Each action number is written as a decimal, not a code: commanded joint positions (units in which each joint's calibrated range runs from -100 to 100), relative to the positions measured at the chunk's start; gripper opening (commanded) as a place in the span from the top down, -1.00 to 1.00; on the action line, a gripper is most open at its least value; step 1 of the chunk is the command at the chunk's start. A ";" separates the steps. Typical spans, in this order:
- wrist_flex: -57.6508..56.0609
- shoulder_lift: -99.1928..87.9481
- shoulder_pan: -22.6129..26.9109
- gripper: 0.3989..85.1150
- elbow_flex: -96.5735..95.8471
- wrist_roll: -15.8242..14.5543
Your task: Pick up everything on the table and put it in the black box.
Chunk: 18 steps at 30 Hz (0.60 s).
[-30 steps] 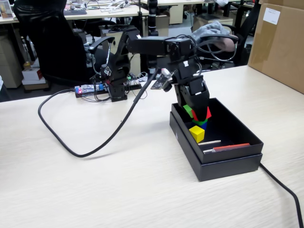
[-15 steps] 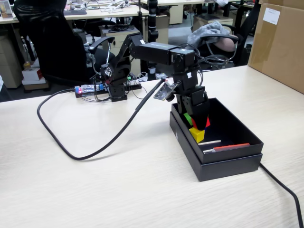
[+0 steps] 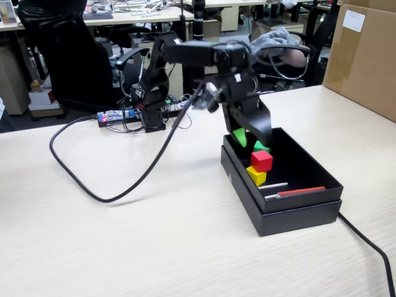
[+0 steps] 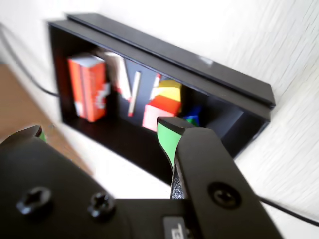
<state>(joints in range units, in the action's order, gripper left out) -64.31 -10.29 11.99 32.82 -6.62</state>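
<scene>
You're at the tail end, by my read. Going left to right in the fixed view: the table (image 3: 124,247) holds only the thick black cable (image 3: 93,189), no cubes on it that I can see. Then the gripper (image 3: 249,141), above the far-left corner of the black box (image 3: 297,210), jaws spread and holding nothing; the green you see there is jaw padding. The wrist view agrees: green-lined jaw (image 4: 167,142) parted from the other, nothing between.

Inside the box: red cube (image 3: 262,160) sitting on the yellow cube (image 3: 256,175). A bit of green behind red is probably the green cube, can't confirm. Blue cube (image 4: 193,118) shows only in the wrist view, partly hidden.

Count: 1 yellow, 1 red, 1 blue, green likely. Nothing left to pick, I'd say.
</scene>
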 commanded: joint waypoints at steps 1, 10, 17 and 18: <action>-0.19 -15.35 -1.86 -0.13 -0.09 0.73; 2.58 -38.30 -8.01 -0.17 -23.12 2.05; 18.21 -57.81 -10.35 -0.19 -53.12 2.44; 20.20 -60.45 -10.60 -0.19 -56.48 2.39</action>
<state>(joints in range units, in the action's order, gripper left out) -51.92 -62.46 1.98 -22.32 -4.47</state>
